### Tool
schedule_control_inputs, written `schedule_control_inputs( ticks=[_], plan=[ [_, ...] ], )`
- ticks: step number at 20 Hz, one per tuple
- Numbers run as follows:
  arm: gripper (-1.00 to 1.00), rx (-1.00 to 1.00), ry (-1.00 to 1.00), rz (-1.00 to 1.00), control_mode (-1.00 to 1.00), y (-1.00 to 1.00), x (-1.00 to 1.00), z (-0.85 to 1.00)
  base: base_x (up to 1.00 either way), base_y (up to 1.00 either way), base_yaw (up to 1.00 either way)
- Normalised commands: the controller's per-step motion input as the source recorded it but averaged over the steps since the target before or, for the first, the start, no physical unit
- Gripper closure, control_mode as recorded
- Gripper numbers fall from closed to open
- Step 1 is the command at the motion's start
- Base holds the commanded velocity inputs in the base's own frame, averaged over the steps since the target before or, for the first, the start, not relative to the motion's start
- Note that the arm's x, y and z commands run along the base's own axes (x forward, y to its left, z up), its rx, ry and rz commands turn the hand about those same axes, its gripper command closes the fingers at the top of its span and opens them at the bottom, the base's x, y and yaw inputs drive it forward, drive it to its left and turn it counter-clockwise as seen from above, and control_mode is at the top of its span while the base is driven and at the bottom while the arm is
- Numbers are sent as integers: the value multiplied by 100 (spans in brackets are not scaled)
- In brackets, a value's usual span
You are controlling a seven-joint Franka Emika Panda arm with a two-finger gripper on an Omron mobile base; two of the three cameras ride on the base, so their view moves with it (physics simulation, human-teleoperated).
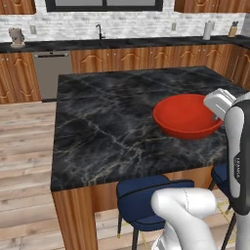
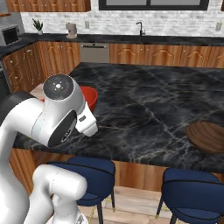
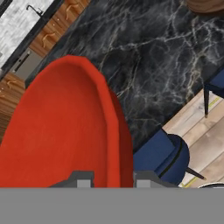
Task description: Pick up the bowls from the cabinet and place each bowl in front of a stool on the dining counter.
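Now we carry the red bowl (image 3: 61, 131) by its rim, gripper (image 3: 109, 180) clamped on it, above the dining counter (image 1: 97, 127); next, lowering before the stool (image 1: 141, 200).

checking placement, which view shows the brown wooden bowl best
The right base view: the brown wooden bowl sits on the dining counter at the right edge, above a stool. The hand view catches only a sliver of it at its top edge.
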Motion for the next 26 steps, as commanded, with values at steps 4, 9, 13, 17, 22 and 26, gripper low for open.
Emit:
schedule_control_inputs(
  ticks=[4, 9, 13, 17, 22, 26],
  plan=[
    [100, 0, 0, 0, 100, 0, 0, 0, 60, 0, -9],
    [100, 0, 0, 0, -100, 0, 16, -1, 16, 0, 0],
    [100, 0, -2, -3, -100, 3, 45, -22, 0, 0, 0],
    [100, 0, -5, -8, -100, 21, 11, -46, 0, 0, 0],
    [100, 0, 0, -10, -100, 10, 29, -57, 0, 0, 0],
    [100, 0, 0, -11, -100, 0, 42, -45, 0, 0, 0]
  ],
)
